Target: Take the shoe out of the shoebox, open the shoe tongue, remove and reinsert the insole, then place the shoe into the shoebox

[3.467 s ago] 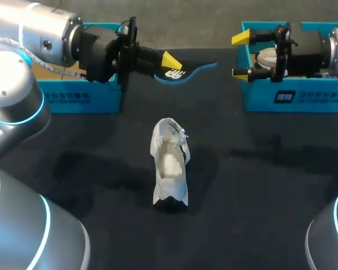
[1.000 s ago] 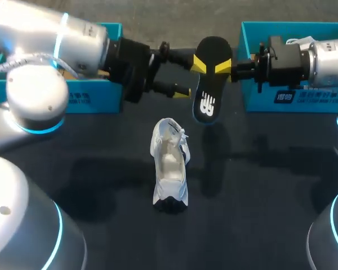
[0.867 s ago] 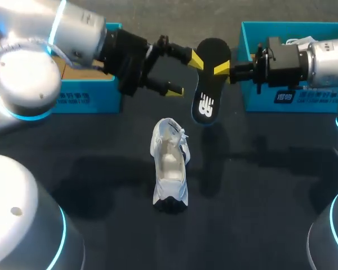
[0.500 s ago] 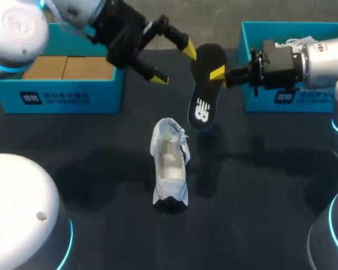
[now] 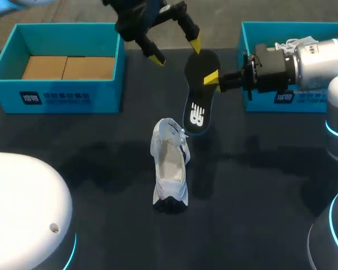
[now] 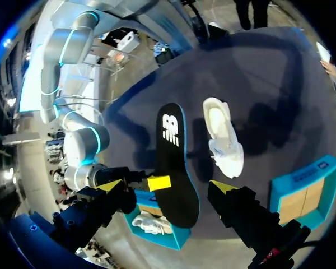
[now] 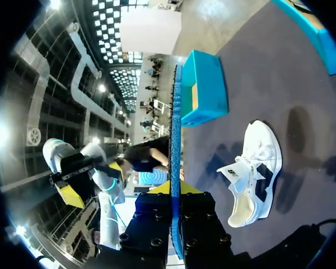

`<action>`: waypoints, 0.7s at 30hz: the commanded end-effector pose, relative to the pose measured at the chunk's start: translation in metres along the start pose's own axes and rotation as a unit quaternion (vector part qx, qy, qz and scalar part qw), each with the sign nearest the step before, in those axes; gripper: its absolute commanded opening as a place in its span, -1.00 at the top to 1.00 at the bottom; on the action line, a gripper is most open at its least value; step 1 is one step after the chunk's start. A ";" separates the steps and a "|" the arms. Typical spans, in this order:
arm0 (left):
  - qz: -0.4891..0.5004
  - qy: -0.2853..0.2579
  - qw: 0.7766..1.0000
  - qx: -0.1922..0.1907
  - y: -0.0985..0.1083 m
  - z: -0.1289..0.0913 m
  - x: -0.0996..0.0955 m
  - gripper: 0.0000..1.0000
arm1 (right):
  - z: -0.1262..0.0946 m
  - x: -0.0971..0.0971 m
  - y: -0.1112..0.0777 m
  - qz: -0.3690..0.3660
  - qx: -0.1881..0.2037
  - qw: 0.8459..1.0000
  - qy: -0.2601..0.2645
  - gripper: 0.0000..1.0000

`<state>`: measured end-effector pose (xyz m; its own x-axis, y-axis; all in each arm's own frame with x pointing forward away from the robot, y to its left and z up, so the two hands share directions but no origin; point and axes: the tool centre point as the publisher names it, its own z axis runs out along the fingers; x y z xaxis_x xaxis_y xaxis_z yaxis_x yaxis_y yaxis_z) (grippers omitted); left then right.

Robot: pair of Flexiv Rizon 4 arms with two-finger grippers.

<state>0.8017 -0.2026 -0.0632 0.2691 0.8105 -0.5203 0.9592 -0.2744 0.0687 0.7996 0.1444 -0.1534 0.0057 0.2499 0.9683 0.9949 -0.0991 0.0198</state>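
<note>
While my right pincer (image 5: pixel 213 79) is closed on the black insole (image 5: pixel 197 95), with one finger on each flat face, the insole hangs in the air over the far middle of the bench (image 5: pixel 259 185). It is tilted, and its lower end, the one with the white logo, is close to the far end of the shoe (image 5: pixel 170 163), but I cannot tell if they touch. In my right wrist view I see the insole only by its thin edge, straight between my fingers. The white shoe with dark patches rests on the dark bench, about in the middle, between the two boxes and nearer to me, and its opening faces up. My left pincer (image 5: pixel 176 50) is open and holds nothing; it hovers above the far edge of the bench, just beside the upper end of the insole. The left shoebox (image 5: pixel 62 101) is teal, with brown cardboard inside. The right shoebox (image 5: pixel 259 26) stands under my right arm, and something white with laces lies in it.
</note>
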 end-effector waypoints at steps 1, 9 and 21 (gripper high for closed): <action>0.002 0.142 0.990 0.021 0.011 -0.001 -0.006 -1.00 | 0.004 0.000 0.001 0.002 0.000 1.000 -0.002 1.00; -0.023 0.156 0.987 0.005 0.023 -0.006 -0.020 -1.00 | 0.008 -0.002 0.004 0.015 -0.011 1.000 0.006 1.00; -0.030 0.191 0.981 0.018 0.027 0.003 -0.021 -1.00 | 0.000 -0.002 0.007 0.013 -0.017 1.000 0.007 1.00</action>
<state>0.8185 -0.2220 -0.0528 0.2291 0.9423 -0.2441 0.9727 -0.2312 0.0203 0.8085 0.1456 -0.1552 0.0289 0.2321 0.9723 0.9905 -0.1371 0.0033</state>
